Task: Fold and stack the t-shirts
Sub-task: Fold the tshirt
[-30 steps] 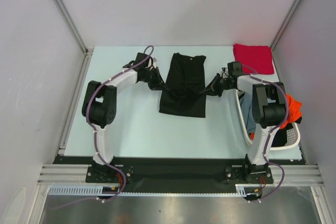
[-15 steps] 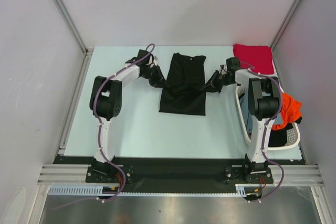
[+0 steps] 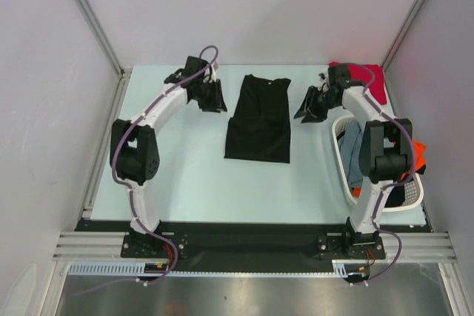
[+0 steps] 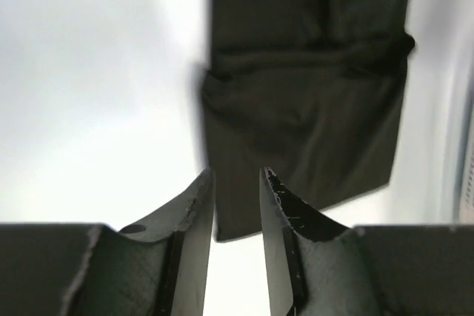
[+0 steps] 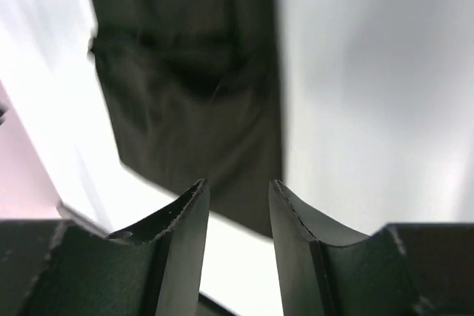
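A black t-shirt [image 3: 258, 120] lies flat in the middle of the table, folded lengthwise into a long strip, collar at the far end. My left gripper [image 3: 216, 103] hovers just off its far left edge, open and holding nothing. In the left wrist view the left gripper [image 4: 235, 183] shows the black t-shirt [image 4: 304, 94] below and beyond the tips. My right gripper [image 3: 304, 111] hangs off the shirt's right edge, also open and apart from the cloth; between its fingers the right gripper [image 5: 237, 190] frames the black t-shirt [image 5: 192, 86]. A red t-shirt [image 3: 370, 79] lies folded at the back right corner.
A white perforated basket [image 3: 342, 155] stands at the right edge beside the right arm, holding an orange tee [image 3: 419, 155] and a grey-blue one [image 3: 354, 160]. Metal frame posts and grey walls close in the table on both sides and at the back.
Both grippers have let go of the black t-shirt's side edges, opened, and pulled up and back toward the far side. The shirt now lies flat and still.
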Controlling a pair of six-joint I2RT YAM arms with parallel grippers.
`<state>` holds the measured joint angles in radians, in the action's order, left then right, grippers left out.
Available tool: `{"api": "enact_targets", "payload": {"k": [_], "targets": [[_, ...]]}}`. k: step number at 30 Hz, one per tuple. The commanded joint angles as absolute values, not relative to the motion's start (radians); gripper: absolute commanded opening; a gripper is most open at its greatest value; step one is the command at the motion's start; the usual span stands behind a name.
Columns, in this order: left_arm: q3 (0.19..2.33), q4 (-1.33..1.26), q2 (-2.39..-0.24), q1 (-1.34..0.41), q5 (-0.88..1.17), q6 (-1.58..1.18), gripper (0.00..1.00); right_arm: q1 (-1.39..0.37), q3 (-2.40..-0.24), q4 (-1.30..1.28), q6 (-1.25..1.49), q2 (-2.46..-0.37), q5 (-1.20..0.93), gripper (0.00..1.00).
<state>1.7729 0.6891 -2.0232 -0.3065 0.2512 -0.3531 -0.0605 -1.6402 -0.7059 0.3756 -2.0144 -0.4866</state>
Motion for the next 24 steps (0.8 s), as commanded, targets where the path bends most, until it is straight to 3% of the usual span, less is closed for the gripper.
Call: {"api": "enact_targets", "payload": {"k": [1, 5, 8, 11, 16, 24], "targets": [[1.608, 0.574, -1.954, -0.362, 0.395, -0.324, 0.35, -0.144, -1.473, -0.576, 0.382, -1.905, -0.54, 0.43], [1.488, 0.34, -1.954, -0.391, 0.573, -0.429, 0.34, -0.181, -1.37, -0.271, 0.521, -1.937, -0.719, 0.35], [1.479, 0.276, -2.008, -0.396, 0.609, -0.46, 0.33, -0.196, -1.352, -0.126, 0.619, -2.012, -0.811, 0.23], [1.508, 0.27, -2.075, -0.396, 0.617, -0.469, 0.31, -0.199, -1.341, -0.016, 0.699, -2.066, -0.853, 0.18], [1.568, 0.253, -2.154, -0.394, 0.627, -0.476, 0.31, -0.183, -1.351, 0.075, 0.759, -2.138, -0.871, 0.18], [1.715, 0.291, -2.29, -0.379, 0.618, -0.451, 0.32, -0.12, -1.483, 0.009, 0.717, -2.278, -0.845, 0.18]]}}
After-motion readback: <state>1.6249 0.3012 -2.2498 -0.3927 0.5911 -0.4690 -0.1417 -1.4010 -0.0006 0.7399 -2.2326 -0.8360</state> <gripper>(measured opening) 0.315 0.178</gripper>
